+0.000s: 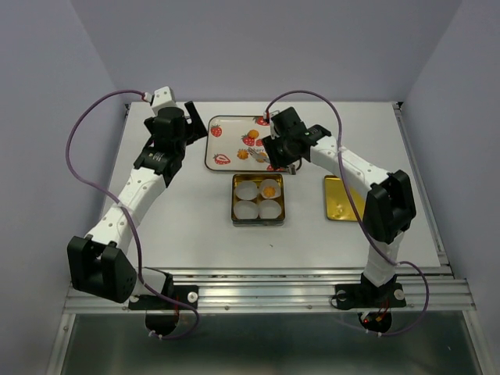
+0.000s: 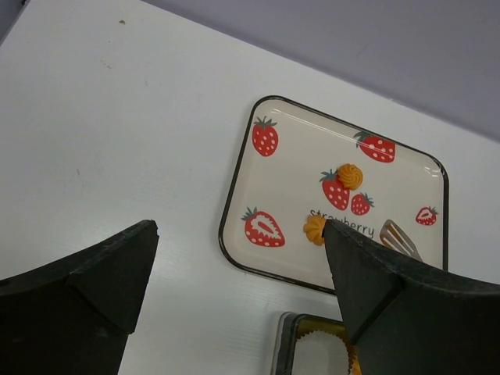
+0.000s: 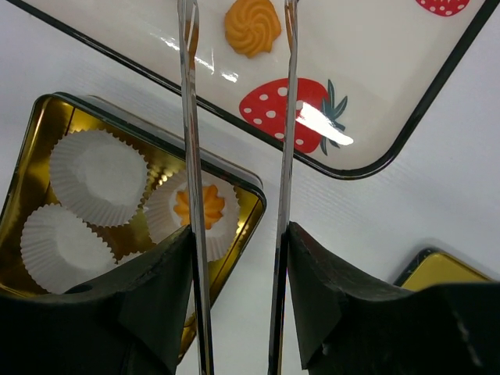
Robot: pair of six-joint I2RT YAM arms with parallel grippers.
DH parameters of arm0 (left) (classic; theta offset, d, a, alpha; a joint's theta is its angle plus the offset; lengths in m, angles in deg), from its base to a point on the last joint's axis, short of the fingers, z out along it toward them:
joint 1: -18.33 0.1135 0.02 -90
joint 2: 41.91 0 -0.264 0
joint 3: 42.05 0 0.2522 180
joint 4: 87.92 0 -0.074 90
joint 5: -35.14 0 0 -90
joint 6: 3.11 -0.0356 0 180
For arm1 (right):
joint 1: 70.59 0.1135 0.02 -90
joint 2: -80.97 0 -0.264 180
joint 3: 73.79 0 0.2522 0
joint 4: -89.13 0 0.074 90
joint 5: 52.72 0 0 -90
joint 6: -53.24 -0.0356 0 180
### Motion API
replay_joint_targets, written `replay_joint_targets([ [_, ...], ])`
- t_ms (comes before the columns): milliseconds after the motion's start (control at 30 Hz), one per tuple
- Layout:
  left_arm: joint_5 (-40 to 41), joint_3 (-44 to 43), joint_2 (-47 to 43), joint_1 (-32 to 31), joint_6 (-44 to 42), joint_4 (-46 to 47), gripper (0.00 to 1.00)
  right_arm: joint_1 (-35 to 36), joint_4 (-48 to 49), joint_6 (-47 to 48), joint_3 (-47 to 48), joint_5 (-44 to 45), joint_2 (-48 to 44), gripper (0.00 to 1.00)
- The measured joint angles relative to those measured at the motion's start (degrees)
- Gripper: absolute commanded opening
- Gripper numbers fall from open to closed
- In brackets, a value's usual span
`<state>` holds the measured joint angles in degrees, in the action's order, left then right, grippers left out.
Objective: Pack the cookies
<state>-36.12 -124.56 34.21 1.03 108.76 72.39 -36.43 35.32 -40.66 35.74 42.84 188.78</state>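
I see the white table (image 1: 195, 219), then the cream strawberry-printed tray (image 2: 289, 164) with two round orange cookies (image 2: 350, 175); a third (image 3: 198, 206) sits in the square gold tin (image 1: 258, 201). My right gripper (image 3: 238, 31) holds its thin metal tongs parted, empty, over the tray; my left gripper (image 2: 234, 258) is released.

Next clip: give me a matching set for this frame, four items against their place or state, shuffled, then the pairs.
Items:
1. gold tin
2. strawberry tray
3. tin lid
4. left end effector

Places or states:
A. flat on the table under the right arm
B. wide open, holding nothing
C. holds white paper cups, one with a cookie in it
D. carries loose cookies at the far side of the table

Pairs: 1-C, 2-D, 3-A, 4-B
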Motion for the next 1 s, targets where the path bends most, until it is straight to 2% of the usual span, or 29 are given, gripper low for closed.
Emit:
replay_joint_targets([
  [567,0.22,0.00,1.01,0.00,0.02,-0.79,0.99,0.00,-1.55,0.00,-0.96,0.68,1.60,0.55],
  [867,0.85,0.00,1.05,0.00,0.00,-0.81,0.99,0.00,-1.64,0.00,-0.96,1.09,2.73,0.48],
  [1000,1.01,0.00,1.09,0.00,0.00,-0.83,0.99,0.00,-1.90,-0.02,-0.96,1.03,2.75,0.48],
])
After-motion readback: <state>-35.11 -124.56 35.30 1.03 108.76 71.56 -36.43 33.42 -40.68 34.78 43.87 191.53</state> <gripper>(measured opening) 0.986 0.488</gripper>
